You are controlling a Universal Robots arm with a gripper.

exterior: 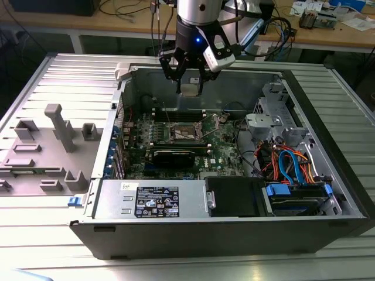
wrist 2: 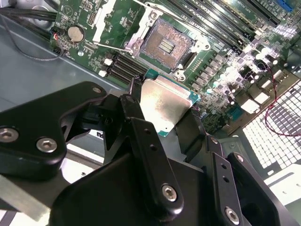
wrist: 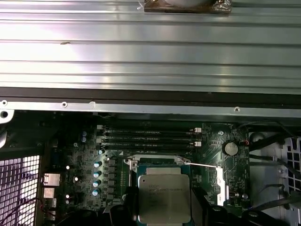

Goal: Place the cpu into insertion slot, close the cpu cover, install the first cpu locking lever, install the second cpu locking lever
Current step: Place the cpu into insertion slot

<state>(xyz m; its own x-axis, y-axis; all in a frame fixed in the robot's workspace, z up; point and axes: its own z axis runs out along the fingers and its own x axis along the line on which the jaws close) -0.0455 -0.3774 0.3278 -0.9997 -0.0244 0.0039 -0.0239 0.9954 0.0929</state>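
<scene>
Black gripper fingers (wrist 2: pixel 136 117) sit closest to us in the second wrist view, closed narrowly on two opposite edges of the cpu (wrist 2: pixel 164 106), and we judge that this edge grip is meant to keep its underside free to face the socket. We see the chip held level, silver top up, high above the insertion slot (wrist 2: pixel 165 44) and well apart from it. The slot's dark centre lies bare. The cpu cover (wrist 2: pixel 104 23) is swung open to one side, which leaves the way down clear. Around the slot spreads the green motherboard (exterior: pixel 225 155), inside the open computer case (exterior: pixel 234 234) that rests on the ribbed metal table (exterior: pixel 70 70).
</scene>
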